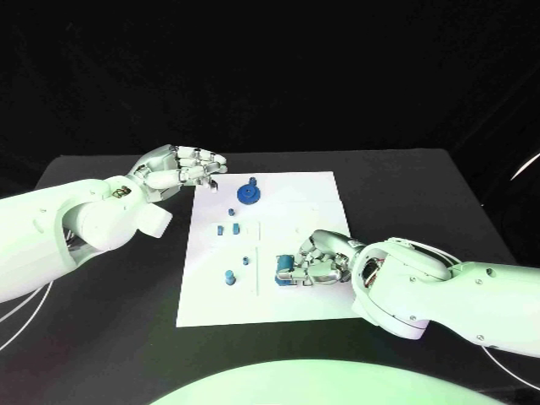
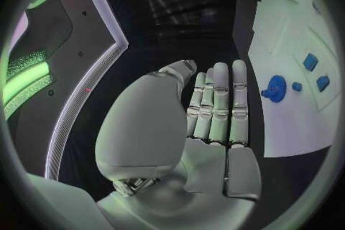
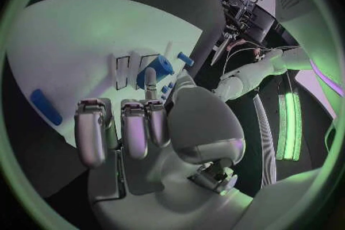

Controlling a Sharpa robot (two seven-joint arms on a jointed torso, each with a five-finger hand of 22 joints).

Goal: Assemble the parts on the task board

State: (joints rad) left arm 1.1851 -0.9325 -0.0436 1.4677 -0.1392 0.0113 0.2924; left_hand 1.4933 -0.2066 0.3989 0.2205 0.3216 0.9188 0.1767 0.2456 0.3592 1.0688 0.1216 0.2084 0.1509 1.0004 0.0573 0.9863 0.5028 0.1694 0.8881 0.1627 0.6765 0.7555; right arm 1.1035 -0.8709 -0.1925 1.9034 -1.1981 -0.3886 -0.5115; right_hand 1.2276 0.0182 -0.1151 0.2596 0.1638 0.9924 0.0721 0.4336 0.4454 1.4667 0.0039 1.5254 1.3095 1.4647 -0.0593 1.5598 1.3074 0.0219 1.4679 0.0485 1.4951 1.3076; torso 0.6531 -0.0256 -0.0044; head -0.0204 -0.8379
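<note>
Now right hand (image 1: pixel 313 260) fingers pinch blue part (image 1: pixel 283 265) over task board (image 1: pixel 306 295); left hand (image 1: pixel 179 167) fingers spread, empty.

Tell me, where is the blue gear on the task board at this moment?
In the head view the blue gear lies near the far edge of the task board, close to the left hand, which does not touch it.

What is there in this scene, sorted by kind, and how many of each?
Blue gear wheel: 1
Small blue pieces: 6 that I can make out, one of them at the right hand's fingers
White task board: 1
Silver hands: 2, the left hand and the right hand
Total: 10
</note>
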